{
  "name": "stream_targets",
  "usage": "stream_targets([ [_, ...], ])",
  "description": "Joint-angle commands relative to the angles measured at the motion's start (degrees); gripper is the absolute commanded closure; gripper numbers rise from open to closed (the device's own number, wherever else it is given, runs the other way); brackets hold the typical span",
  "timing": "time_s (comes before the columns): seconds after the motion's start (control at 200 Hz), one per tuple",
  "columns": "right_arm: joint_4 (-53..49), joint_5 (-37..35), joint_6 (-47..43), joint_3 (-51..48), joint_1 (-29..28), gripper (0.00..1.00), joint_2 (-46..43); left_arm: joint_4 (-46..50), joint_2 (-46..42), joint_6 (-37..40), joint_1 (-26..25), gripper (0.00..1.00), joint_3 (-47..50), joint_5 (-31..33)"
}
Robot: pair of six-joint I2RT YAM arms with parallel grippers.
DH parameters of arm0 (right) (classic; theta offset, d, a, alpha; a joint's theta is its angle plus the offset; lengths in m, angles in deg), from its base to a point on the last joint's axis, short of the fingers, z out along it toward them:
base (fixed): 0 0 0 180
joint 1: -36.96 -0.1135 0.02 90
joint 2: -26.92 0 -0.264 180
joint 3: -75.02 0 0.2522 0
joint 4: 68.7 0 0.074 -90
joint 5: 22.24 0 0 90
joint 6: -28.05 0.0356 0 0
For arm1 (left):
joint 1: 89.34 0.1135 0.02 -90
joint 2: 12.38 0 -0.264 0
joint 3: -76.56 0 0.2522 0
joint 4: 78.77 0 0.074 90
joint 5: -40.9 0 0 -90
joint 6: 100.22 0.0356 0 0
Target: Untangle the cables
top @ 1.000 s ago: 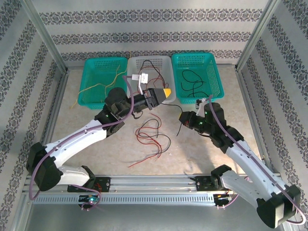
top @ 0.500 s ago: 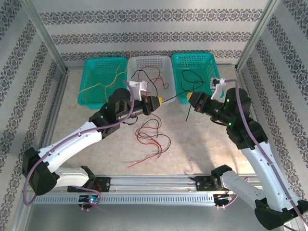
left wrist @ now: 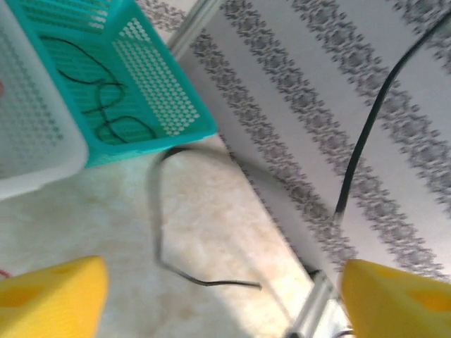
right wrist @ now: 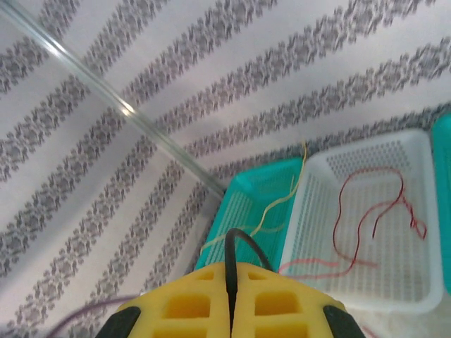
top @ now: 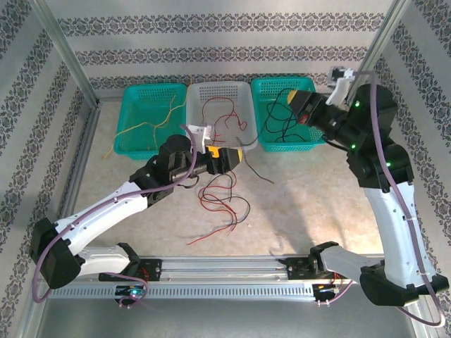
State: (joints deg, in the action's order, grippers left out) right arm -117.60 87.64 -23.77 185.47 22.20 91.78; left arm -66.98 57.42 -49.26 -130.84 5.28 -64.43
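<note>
The right gripper (top: 292, 99) hangs high over the right teal basket (top: 292, 147), its yellow pads pressed together on a black cable (right wrist: 230, 266) that rises in a short loop from between them. From there the cable drops toward the left, and its free end lies on the table (top: 303, 211) just in front of the baskets. The left gripper (top: 234, 156) sits low in front of the white basket (top: 218, 84), its claw spread wide and holding nothing; in its wrist view the black cable hangs just above the right-hand pad, and I cannot tell whether they touch. A tangle (top: 222, 201) of red and black cables lies on the table just beside and in front of the left gripper. A red cable (top: 229, 116) curls in the white basket, a yellow cable (top: 151, 125) trails over the left teal basket (top: 151, 86) and onto the table beside it, and a second black wire (top: 278, 127) loops in the right teal basket
</note>
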Motion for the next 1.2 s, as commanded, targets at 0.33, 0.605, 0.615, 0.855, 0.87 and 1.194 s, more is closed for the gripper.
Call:
stream_targets([
  [0.33,-3.7,-3.3,-2.1,21.9,13.2,1.00,18.1,4.9,-10.2,2.7,1.3,0.00,5.9,10.0],
  [0.605,-10.8,-4.0,-4.0,39.8,17.2,1.00,36.5,7.1,-11.3,3.5,1.9,0.13,7.1,8.6],
  [0.615,-11.0,-4.2,-4.1,40.2,17.3,1.00,37.1,7.3,-11.3,3.5,2.0,0.13,7.1,8.6],
  [0.855,-13.8,-6.6,-5.2,43.4,17.7,1.00,47.2,7.6,-10.6,2.4,2.3,0.14,8.0,8.2],
  [0.87,-13.9,-6.5,-5.1,43.2,17.7,1.00,47.6,7.6,-10.5,2.3,2.3,0.14,8.0,8.1],
  [1.194,-13.7,-4.3,-4.5,32.9,16.7,0.62,48.7,11.4,-7.9,2.1,2.4,0.11,5.9,7.4],
])
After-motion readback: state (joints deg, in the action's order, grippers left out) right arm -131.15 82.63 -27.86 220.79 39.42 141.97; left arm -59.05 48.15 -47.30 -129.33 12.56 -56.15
